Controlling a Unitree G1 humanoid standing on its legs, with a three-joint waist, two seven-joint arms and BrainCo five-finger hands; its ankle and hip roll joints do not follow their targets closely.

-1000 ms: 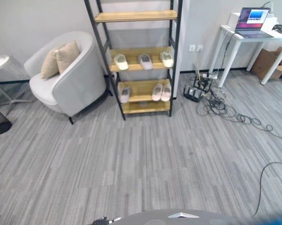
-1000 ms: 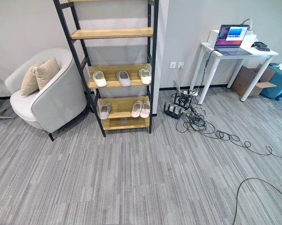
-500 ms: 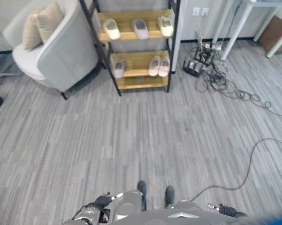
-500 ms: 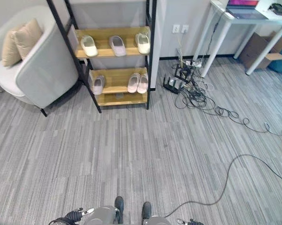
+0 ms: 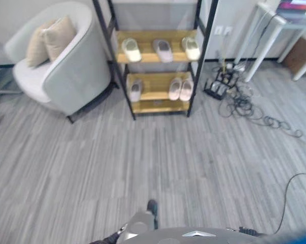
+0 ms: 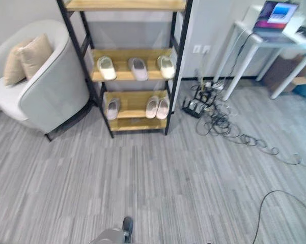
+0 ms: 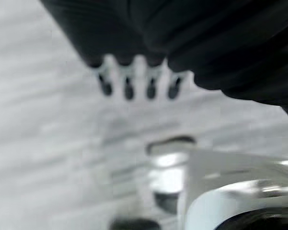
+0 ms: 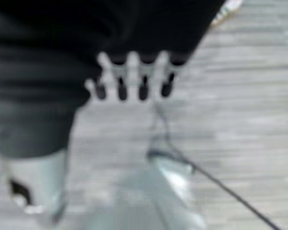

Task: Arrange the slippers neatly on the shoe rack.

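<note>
Slippers sit on the shoe rack (image 6: 174,66) at twelve o'clock of the head view, far across the grey floor (image 6: 158,178). Its middle shelf carries three well apart: a cream slipper (image 6: 106,67), a grey slipper (image 6: 138,68) and another cream one (image 6: 166,66). On the lower shelf a lone grey slipper (image 6: 112,108) lies at nine o'clock, and a pale pair (image 6: 158,107) lies side by side at three o'clock. The left hand (image 7: 134,79) and right hand (image 8: 134,79) both hang over the floor with fingers straight and empty. An armchair (image 6: 40,91) with cushions stands beside the rack.
</note>
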